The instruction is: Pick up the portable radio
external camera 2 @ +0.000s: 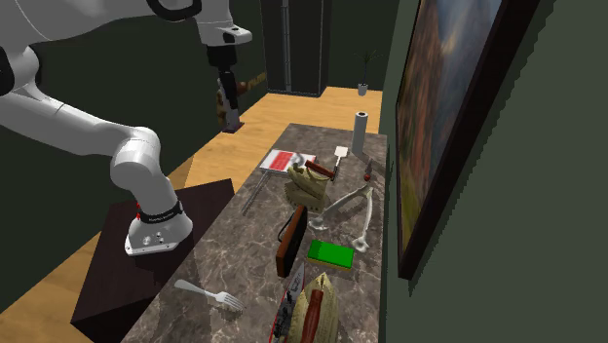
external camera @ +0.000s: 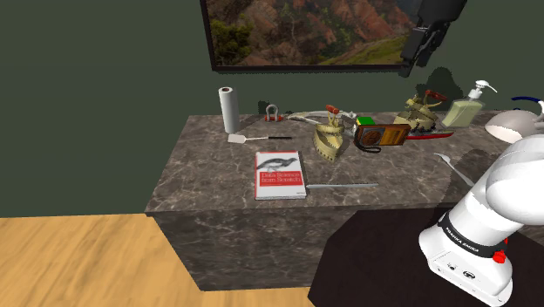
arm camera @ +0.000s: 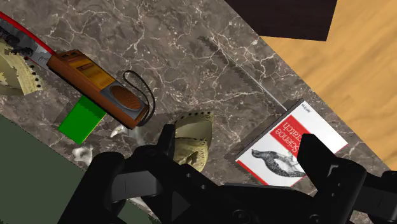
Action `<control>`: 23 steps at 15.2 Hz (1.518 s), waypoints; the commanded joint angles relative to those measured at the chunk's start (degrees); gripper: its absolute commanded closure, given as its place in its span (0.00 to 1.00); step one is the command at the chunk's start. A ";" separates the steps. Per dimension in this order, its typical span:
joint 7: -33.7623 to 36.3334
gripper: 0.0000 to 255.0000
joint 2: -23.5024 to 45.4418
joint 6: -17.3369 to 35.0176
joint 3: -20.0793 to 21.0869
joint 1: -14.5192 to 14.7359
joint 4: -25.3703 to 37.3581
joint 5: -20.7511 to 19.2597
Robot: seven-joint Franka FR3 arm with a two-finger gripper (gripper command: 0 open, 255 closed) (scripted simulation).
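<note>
hand point(arm camera: 239, 135) open wide, empty, above surface point(arm camera: 191, 44) | radio point(arm camera: 95, 86) just beside green box point(arm camera: 81, 119) | book point(arm camera: 289, 145) cover reads "Data Science from Scratch"

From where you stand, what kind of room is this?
Probably a room in a house: framed landscape painting on a green wall, wooden floor, and a marble-patterned counter holding a book and paper towel roll.

Tan clothes iron under the pincer point(arm camera: 240, 145), red-and-white book point(arm camera: 289, 146) just beside, green box point(arm camera: 81, 119) farther off, all on marble table point(arm camera: 191, 51)
</note>
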 commanded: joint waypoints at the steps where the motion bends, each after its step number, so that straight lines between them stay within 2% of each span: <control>1: 0.00 0.00 0.00 0.00 0.00 0.00 0.00 0.00; 7: -12.83 0.00 -1.06 7.89 -7.70 0.65 -8.94 -5.05; 12: -23.49 0.00 1.34 15.45 -14.74 0.78 -13.91 -9.55; 18: -36.30 0.00 8.63 25.81 -23.88 1.63 -16.57 -14.19; 23: -47.58 0.00 18.24 35.15 -31.90 3.92 -15.94 -15.67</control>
